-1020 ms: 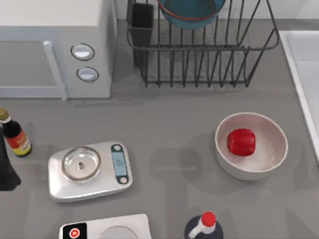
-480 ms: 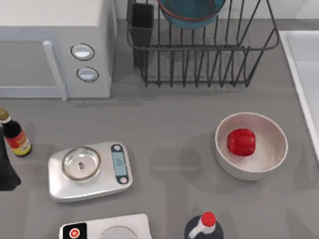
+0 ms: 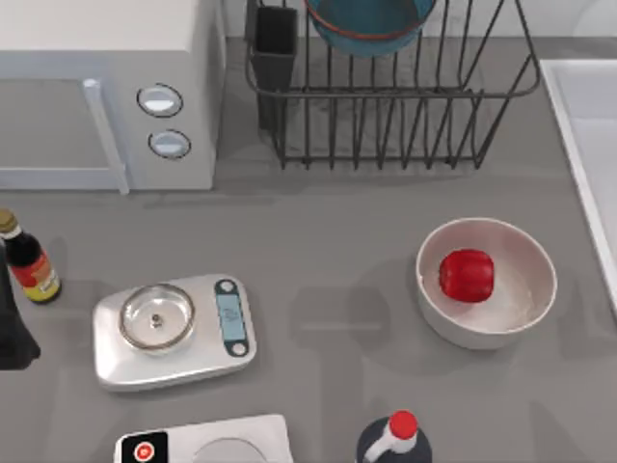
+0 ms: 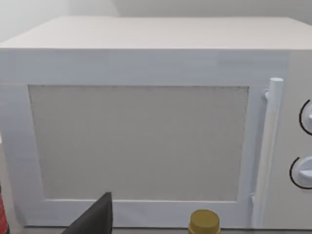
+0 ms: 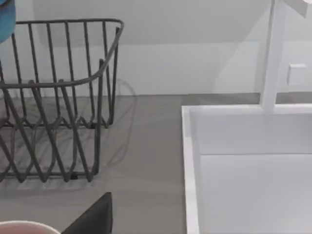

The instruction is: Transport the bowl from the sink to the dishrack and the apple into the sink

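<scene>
The teal-blue bowl [image 3: 366, 24] with its orange-red rim line rests in the dark wire dishrack [image 3: 386, 106] at the back; a sliver of the bowl [image 5: 5, 22] and the dishrack [image 5: 58, 122] also show in the right wrist view. The red apple [image 3: 467, 275] lies inside an off-white bowl [image 3: 525, 313] on the counter, right of centre. The pale sink [image 3: 590, 125] runs along the right edge, and its rim [image 5: 191, 161] shows in the right wrist view. My left arm [image 3: 13, 333] is parked at the left edge. A dark part of my right gripper [image 5: 92, 218] faces the sink and rack.
A white microwave [image 3: 106, 87] fills the back left. A dark sauce bottle [image 3: 27, 262] stands at the left edge, a kitchen scale [image 3: 174, 330] left of centre, a red-capped bottle [image 3: 393, 436] and a white device [image 3: 207, 446] at the front. A cutlery cup [image 3: 275, 43] sits at the rack's corner.
</scene>
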`<action>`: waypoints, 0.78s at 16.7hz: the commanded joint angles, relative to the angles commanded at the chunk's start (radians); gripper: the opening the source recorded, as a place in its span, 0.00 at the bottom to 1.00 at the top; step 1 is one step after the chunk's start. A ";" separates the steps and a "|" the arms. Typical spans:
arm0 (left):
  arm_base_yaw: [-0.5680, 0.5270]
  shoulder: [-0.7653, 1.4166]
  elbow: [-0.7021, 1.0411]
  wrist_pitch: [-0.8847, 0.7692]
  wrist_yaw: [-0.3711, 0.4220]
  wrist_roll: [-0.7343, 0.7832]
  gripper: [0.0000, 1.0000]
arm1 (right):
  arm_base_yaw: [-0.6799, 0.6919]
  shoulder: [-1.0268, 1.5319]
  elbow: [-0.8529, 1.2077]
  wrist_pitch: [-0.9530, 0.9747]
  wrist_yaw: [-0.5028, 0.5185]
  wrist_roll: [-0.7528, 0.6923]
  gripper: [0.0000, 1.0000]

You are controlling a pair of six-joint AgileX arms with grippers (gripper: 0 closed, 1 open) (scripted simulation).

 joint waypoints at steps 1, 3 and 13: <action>0.000 0.000 0.000 0.000 0.000 0.000 1.00 | 0.016 0.063 0.054 -0.040 0.000 0.017 1.00; 0.000 0.000 0.000 0.000 0.000 0.000 1.00 | 0.052 0.216 0.182 -0.133 0.000 0.055 1.00; 0.000 0.000 0.000 0.000 0.000 0.000 1.00 | 0.280 1.220 0.980 -0.709 0.002 0.293 1.00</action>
